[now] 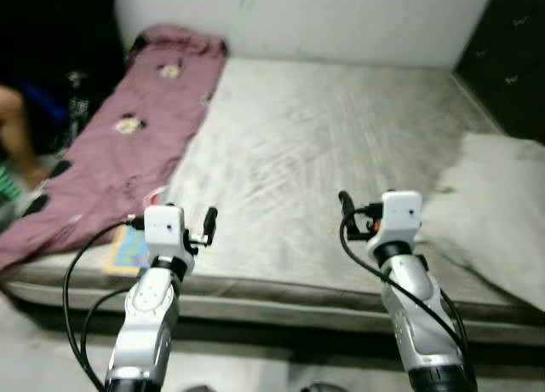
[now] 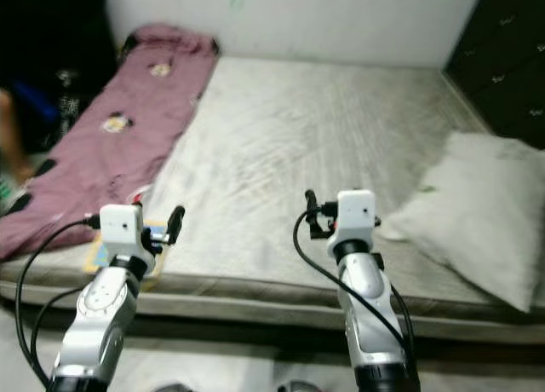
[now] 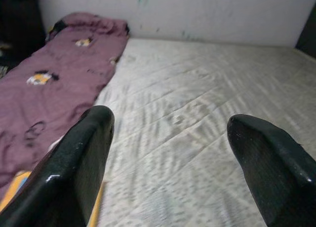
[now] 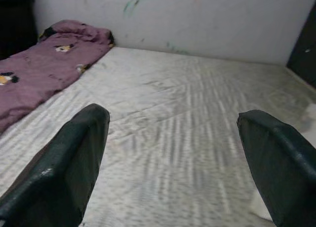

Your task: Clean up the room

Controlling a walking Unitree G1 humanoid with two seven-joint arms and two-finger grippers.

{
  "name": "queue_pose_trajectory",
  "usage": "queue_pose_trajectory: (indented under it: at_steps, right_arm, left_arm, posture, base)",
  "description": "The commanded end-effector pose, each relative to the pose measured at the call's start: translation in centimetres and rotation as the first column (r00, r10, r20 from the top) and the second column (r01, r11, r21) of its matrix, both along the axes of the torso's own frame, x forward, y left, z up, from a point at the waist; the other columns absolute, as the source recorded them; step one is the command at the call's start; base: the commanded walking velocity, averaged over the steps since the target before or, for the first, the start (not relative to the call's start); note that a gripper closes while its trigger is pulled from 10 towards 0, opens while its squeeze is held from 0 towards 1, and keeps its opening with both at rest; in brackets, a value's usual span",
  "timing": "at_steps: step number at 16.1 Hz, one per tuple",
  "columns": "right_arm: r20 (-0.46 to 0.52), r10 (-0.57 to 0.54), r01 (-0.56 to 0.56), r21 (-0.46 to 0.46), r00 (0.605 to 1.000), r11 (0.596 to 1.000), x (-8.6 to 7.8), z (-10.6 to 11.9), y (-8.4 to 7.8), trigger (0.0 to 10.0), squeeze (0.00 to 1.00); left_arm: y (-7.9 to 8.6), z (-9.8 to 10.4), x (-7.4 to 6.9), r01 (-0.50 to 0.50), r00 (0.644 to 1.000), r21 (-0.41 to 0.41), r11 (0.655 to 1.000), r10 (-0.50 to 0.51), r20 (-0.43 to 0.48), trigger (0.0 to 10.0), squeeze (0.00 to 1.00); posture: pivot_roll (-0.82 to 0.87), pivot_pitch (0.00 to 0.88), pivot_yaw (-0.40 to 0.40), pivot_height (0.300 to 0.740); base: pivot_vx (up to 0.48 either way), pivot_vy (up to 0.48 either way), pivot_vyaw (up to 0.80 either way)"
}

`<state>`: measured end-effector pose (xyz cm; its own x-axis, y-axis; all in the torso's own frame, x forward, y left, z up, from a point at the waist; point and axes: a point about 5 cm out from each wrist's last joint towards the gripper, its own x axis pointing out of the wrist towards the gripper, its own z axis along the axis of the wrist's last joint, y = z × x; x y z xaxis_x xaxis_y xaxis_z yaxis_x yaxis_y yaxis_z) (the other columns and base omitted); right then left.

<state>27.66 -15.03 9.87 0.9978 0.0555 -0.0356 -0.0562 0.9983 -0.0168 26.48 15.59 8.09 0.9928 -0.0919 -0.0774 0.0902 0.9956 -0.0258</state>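
Mattress (image 1: 315, 145) is lying bare and grey before the robot, filling most of the floor up to the white wall (image 1: 341, 17). Left gripper (image 3: 168, 158) is hovering over the near left part of the mattress with its two black fingers (image 3: 74, 172) spread wide and nothing between them. Right gripper (image 4: 173, 163) is hanging over the near middle of the mattress, its fingers (image 4: 64, 172) likewise spread wide apart and holding nothing. Just beside the left gripper, a small colourful book (image 1: 129, 251) is lying at the near left edge of the mattress, partly on the blanket's edge. A mauve blanket (image 1: 119, 145) with cartoon prints is stretching along the left side of the mattress, running from the near corner to the wall, where it is bunching up. On the right side, a pale pillow (image 1: 498, 204) is resting on the mattress, near the right gripper but apart from it. Beyond the blanket, part of a person (image 1: 17, 136) is sitting in the dark corner. A dark cabinet (image 1: 511, 51) is standing at the far right.
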Motion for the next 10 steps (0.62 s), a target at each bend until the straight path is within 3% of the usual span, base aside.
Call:
queue_pose_trajectory:
  at_steps: [1, 10]
  right_arm:
    - [0.011, 0.024, -0.024, 0.013, 1.000, 1.000, 0.20, 0.33, 0.78, 10.0, 0.00]
    - [0.013, 0.021, -0.021, 0.014, 1.000, 1.000, 0.21, 0.33, 0.80, 10.0, 0.00]
  left_arm:
    - [0.91, 0.07, -0.14, -0.029, 1.000, 0.001, 1.000, 0.029, 0.003, 10.0, 0.00]
    - [0.72, 0.26, -0.18, -0.005, 1.000, -0.018, 1.000, 0.006, 0.015, 10.0, 0.00]
  posture:
    - [0.02, 0.000, -0.020, 0.740]
    - [0.02, 0.000, -0.019, 0.740]
  base:
    - [0.000, 0.000, 0.00]
    - [0.000, 0.000, 0.00]
